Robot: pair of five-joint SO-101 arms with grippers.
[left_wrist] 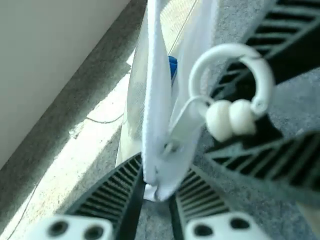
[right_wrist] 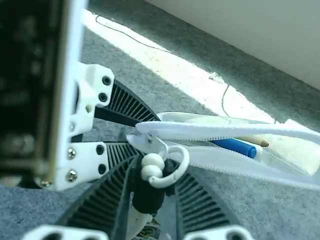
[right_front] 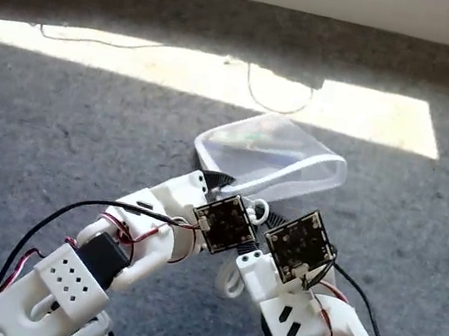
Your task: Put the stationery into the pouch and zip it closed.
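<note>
Left fingers (left_wrist: 110,195) clamp pouch (right_front: 270,154) end; right fingers (right_wrist: 200,210) pinch zip-pull ring (right_wrist: 154,167). Zip open. Risk, I'd judge: ring slips, or pouch end pulls free w/ slider drag.

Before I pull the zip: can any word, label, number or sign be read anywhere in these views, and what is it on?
No text can be read in any view.
pouch: clear plastic, and what shows through it is too blurred to read.
blue pen: no legible marking.
ring pull: plain white, with no sign.
camera boards: any marks are too small to read.
</note>
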